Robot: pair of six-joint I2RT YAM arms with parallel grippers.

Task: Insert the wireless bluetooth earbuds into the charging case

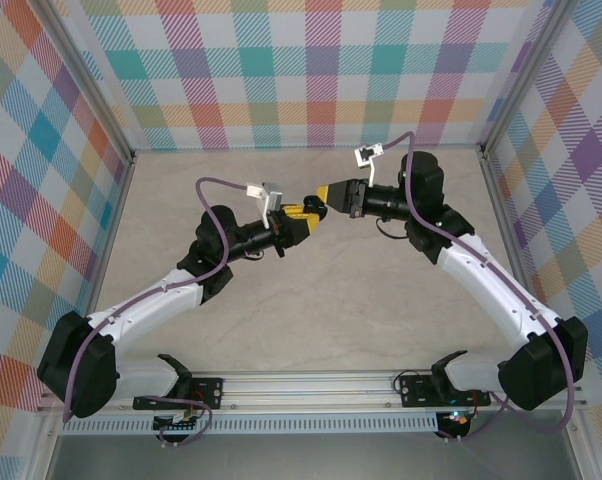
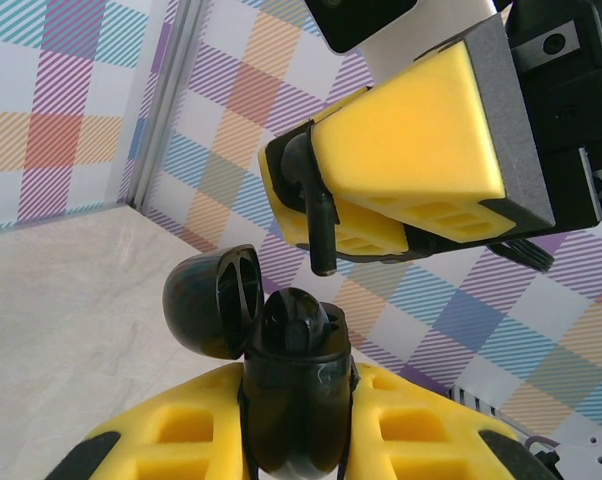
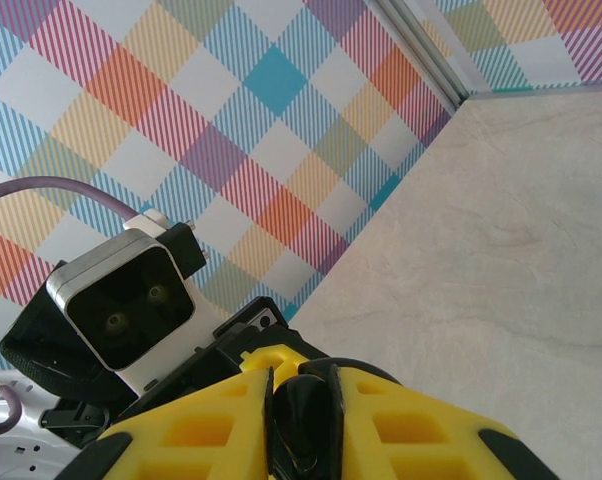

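One earbud half hidden between right fingers

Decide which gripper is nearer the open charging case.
Left: the left gripper is shut on the charging case; the right gripper, gripping a black earbud, is just off its opening.

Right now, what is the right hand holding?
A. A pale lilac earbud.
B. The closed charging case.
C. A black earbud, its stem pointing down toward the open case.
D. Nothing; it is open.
C: the right hand pinches a black earbud, stem down, just above the open black charging case gripped in the left hand.
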